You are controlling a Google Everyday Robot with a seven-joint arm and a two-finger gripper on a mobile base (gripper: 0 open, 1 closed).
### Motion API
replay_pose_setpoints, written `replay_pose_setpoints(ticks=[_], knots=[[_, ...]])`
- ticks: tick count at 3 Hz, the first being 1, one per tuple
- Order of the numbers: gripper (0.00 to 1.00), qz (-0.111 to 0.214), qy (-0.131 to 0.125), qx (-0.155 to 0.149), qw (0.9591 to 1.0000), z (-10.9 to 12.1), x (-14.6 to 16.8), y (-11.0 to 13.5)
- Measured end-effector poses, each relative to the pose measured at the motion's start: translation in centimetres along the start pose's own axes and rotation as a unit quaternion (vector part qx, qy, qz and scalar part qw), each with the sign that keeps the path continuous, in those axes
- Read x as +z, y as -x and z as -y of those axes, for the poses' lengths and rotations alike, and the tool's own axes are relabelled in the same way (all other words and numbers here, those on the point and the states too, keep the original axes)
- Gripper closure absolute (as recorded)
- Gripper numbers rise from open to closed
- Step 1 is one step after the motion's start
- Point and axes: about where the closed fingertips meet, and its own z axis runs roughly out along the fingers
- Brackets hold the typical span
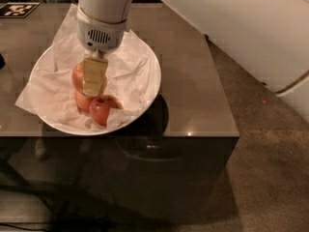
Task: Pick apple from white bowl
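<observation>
White tissue [53, 88] lines the bowl [150, 83], which sits on the left part of a dark glossy table [193, 81], its near rim close to the table's near edge. In the camera view the gripper [93, 85] hangs straight down from the arm [104, 13] into the bowl, a little left of its middle. Its yellowish tip covers most of the apple [76, 76], so only an orange sliver shows on the left. Whether the gripper is open or has closed on anything I cannot tell: its tip overlaps the apple, but any contact is hidden. Two red apples [100, 111] lie just nearer, touching each other and seemingly resting against the apple. The likeliest trouble, I judge, is an off-centre hold. The fruit is round and smooth, and a squeeze away from its widest part could squirt it sideways into the red apples. These could then roll over the shallow rim, across the table and off the near edge. Crumpled tissue is a second risk: a fold caught in the grasp would rise with the apple, drag the lining, tip the red apples out or tug the bowl. The bowl may also slide on the slick table if the gripper presses down or sideways. With three fruits packed close, a new grasp could also land on a red apple instead
</observation>
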Motion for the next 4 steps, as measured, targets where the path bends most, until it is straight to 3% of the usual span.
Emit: replay_pose_setpoints(ticks=[2,3,4], knots=[[1.00,0.014,-0.051,-0.054,0.9971,-0.7,-8.3,3.9],[1.00,0.031,-0.086,-0.070,0.9933,-0.5,-12.8,5.8],[1.00,0.046,-0.097,-0.072,0.9916,-0.2,-13.4,6.6]])
